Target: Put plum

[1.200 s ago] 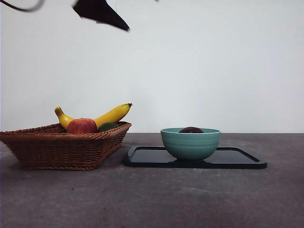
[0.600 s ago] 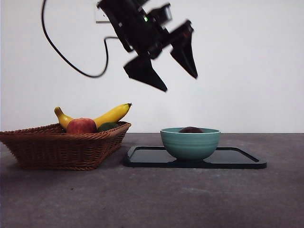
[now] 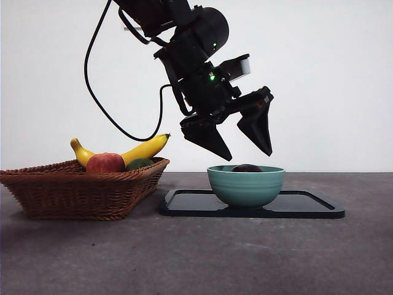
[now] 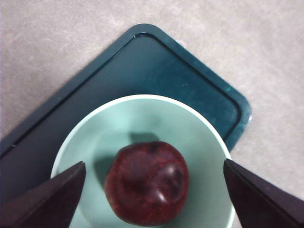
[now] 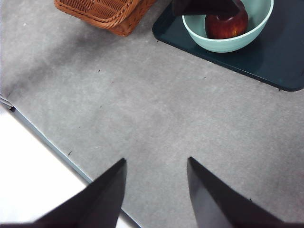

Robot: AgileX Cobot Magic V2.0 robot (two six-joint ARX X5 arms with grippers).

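Observation:
The plum (image 3: 247, 168), dark maroon and glossy, lies in the teal bowl (image 3: 245, 185), with only its top above the rim. The bowl stands on a dark tray (image 3: 310, 208). My left gripper (image 3: 249, 155) hangs open just above the bowl, one jaw on each side of the plum and not touching it. From the left wrist, the plum (image 4: 147, 183) sits in the bowl (image 4: 142, 114) between the spread jaws. My right gripper (image 5: 156, 160) is open over bare table, well away from the plum (image 5: 227, 24).
A wicker basket (image 3: 80, 192) stands left of the tray, holding a banana (image 3: 144, 149), a red-and-yellow apple (image 3: 105, 163) and a dark green fruit (image 3: 140, 163). The table's edge (image 5: 42, 137) runs near the right gripper.
The left arm came down from the top of the front view and to the right, ending just above the bowl with its jaws open. The plum, bowl and basket stayed put.

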